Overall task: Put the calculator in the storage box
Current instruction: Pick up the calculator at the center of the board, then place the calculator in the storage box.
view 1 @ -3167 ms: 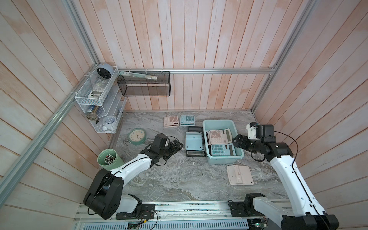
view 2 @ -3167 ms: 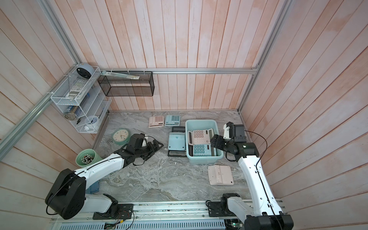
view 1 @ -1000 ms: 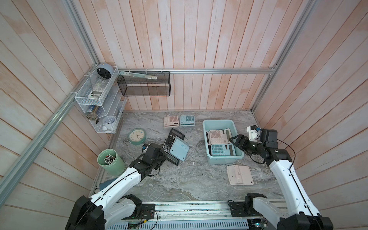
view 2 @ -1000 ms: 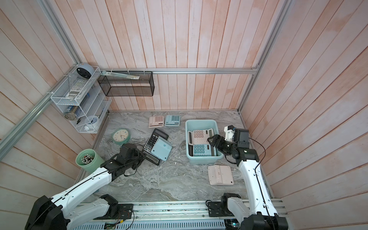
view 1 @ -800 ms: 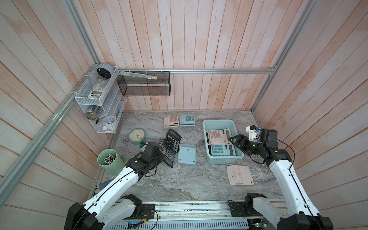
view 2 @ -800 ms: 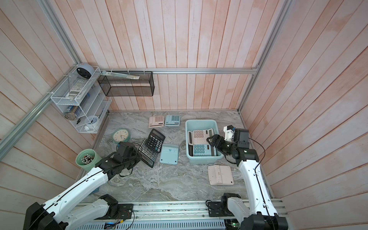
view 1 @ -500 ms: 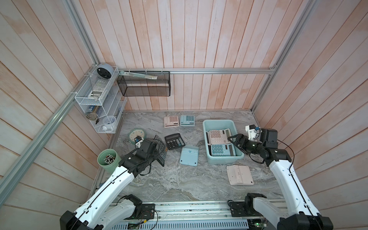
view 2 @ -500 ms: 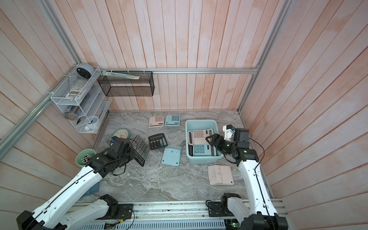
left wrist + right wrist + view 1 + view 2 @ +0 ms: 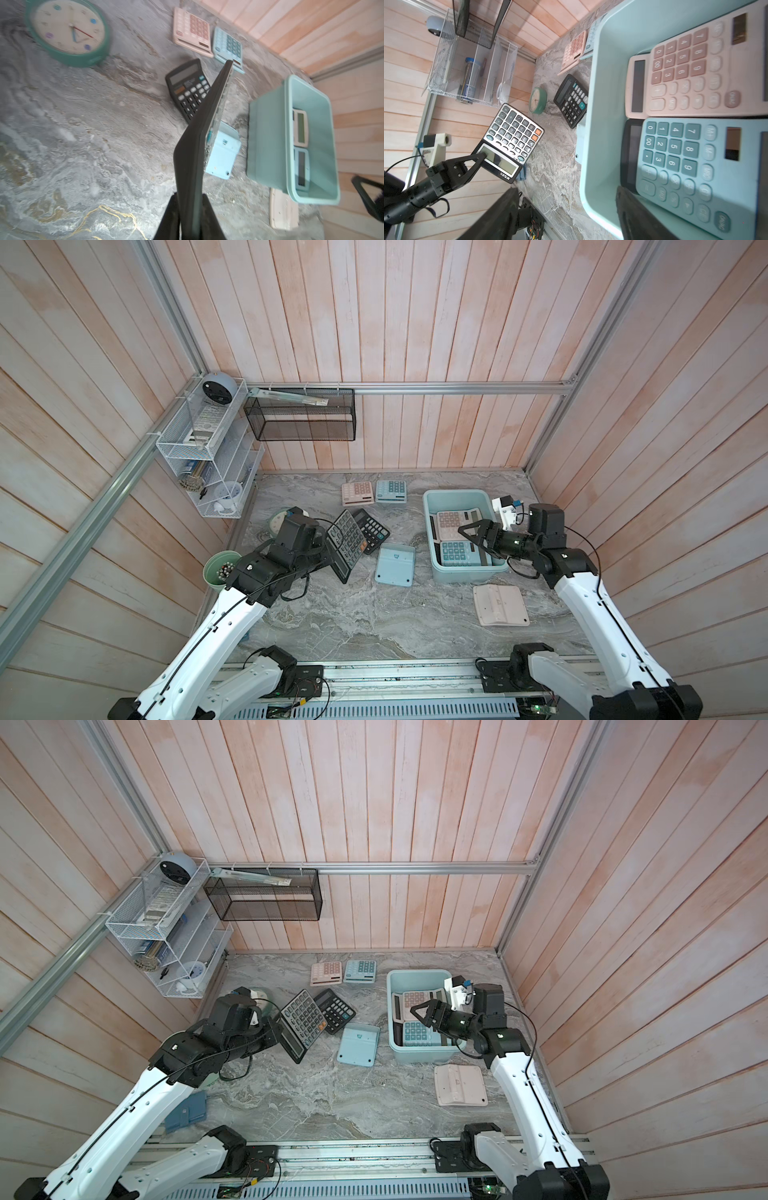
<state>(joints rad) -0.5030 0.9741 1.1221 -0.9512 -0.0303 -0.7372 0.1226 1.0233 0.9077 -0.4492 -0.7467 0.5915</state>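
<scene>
Currently, in both top views, the left gripper [image 9: 327,558] holds its fingers clamped on the display end of the grey calculator [image 9: 349,541]. That calculator hangs tilted above the surface [image 9: 374,626], near the black calculator [image 9: 374,531] and well apart from the storage box [image 9: 455,494]. The right gripper [image 9: 469,536] hovers over the box, fingers spread and empty.
Hazard 1: a low carry could strike the black calculator or the blue face-down calculator [image 9: 395,566].
Hazard 2: the right gripper occupies the drop zone; the arms could collide.
Count: 1 held calculator; 5 on the surface, being 1 black, 1 blue face-down, 1 pink face-down calculator [image 9: 500,605], 1 pink calculator [image 9: 356,493] and 1 blue calculator [image 9: 390,491] by the back wall; 1 clock [image 9: 274,524]; 1 green cup [image 9: 220,574]; 1 blue flat item [image 9: 187,1117] under the left arm, type unclear.

In the left wrist view, the grey calculator [image 9: 207,128] appears edge-on, and the fingers [image 9: 170,220] pinch only a short length at 1 end.
Hazard 3: the long free end could pivot or pull loose in a quick swing.

In the right wrist view, the box holds 2 boxed pink calculators [image 9: 685,72], 1 boxed teal calculator [image 9: 685,166] and 1 dark unit [image 9: 631,149] partly under it.
Hazard 4: little bare box floor shows; the grey calculator may settle across the rim.
</scene>
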